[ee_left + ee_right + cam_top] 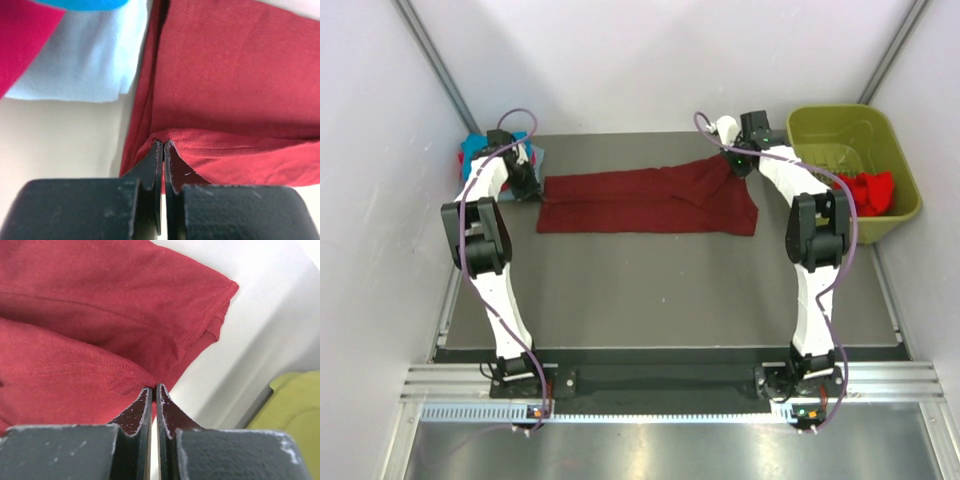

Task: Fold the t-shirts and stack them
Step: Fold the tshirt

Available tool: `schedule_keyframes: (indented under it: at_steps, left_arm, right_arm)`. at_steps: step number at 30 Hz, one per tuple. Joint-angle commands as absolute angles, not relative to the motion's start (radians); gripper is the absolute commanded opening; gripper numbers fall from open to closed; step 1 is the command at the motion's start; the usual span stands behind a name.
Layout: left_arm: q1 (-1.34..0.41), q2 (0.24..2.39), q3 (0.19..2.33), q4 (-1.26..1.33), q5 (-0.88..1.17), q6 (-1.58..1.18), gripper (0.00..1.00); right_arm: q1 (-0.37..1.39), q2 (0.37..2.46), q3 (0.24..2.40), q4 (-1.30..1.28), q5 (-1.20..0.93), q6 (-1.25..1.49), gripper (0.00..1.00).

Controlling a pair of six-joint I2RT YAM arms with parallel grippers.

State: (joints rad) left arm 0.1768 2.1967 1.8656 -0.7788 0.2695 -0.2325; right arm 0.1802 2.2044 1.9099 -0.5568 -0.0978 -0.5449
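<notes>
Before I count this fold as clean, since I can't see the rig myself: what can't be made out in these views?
Top view: the left arm covers most of the folded stack, so its shirts cannot be counted.
Top view: the right arm overlaps the red shirt in the basket.
Wrist views: the shut jaws of the left gripper and right gripper hide how many layers of the maroon shirt they pinch.
</notes>
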Motion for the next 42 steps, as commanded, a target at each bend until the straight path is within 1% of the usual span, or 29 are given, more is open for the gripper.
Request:
schedule_keyframes:
  at_steps: [1,16,17,18,19,20,23,24,25,26,29,33,37,38,42]
  left_arm:
    - [0.172,2.217,1.907,-0.729,0.235,-0.216,0.0]
    - [0.14,2.266,1.965,-0.699,0.15,-0.213,0.0]
    - [0.134,2.27,1.965,-0.701,0.143,-0.21,0.11]
    - [0.13,2.272,1.964,-0.706,0.126,-0.212,0.24]
    - [0.126,2.269,1.957,-0.707,0.112,-0.212,0.37]
    - [0.123,2.257,1.954,-0.71,0.098,-0.213,0.47]
    - [0.118,2.194,1.953,-0.712,0.065,-0.224,0.64]
    - [0.117,2.174,1.953,-0.71,0.058,-0.225,0.68]
    - [0.117,2.154,1.956,-0.71,0.078,-0.224,0.7]
    - [0.117,2.12,1.957,-0.71,0.104,-0.222,0.7]
    - [0.101,2.074,1.941,-0.704,0.228,-0.232,0.69]
    - [0.051,2.074,1.878,-0.689,0.357,-0.268,0.67]
    - [0.003,2.118,1.819,-0.678,0.423,-0.284,0.65]
    - [-0.038,2.141,1.816,-0.675,0.436,-0.288,0.63]
    - [-0.055,2.19,1.792,-0.669,0.465,-0.305,0.61]
  right_arm:
    - [0.175,2.227,1.979,-0.505,-0.075,-0.529,0.0]
    - [0.186,2.278,2.014,-0.466,-0.045,-0.532,0.0]
    - [0.187,2.283,2.014,-0.466,-0.026,-0.537,0.02]
    - [0.192,2.286,2.013,-0.457,-0.015,-0.538,0.08]
    - [0.201,2.286,2.013,-0.454,-0.008,-0.529,0.18]
    - [0.204,2.283,2.016,-0.45,-0.005,-0.52,0.36]
    - [0.216,2.243,2.025,-0.442,-0.005,-0.476,0.56]
    - [0.219,2.229,2.025,-0.443,-0.017,-0.465,0.6]
    - [0.227,2.199,2.022,-0.445,-0.026,-0.45,0.64]
    - [0.232,2.185,2.019,-0.445,-0.032,-0.443,0.66]
    - [0.248,2.145,2.006,-0.456,-0.084,-0.419,0.66]
    - [0.275,2.158,2.014,-0.537,-0.227,-0.382,0.66]
    - [0.308,2.195,1.99,-0.571,-0.308,-0.344,0.64]
    - [0.313,2.2,1.985,-0.571,-0.324,-0.333,0.63]
    - [0.334,2.238,1.994,-0.583,-0.409,-0.281,0.62]
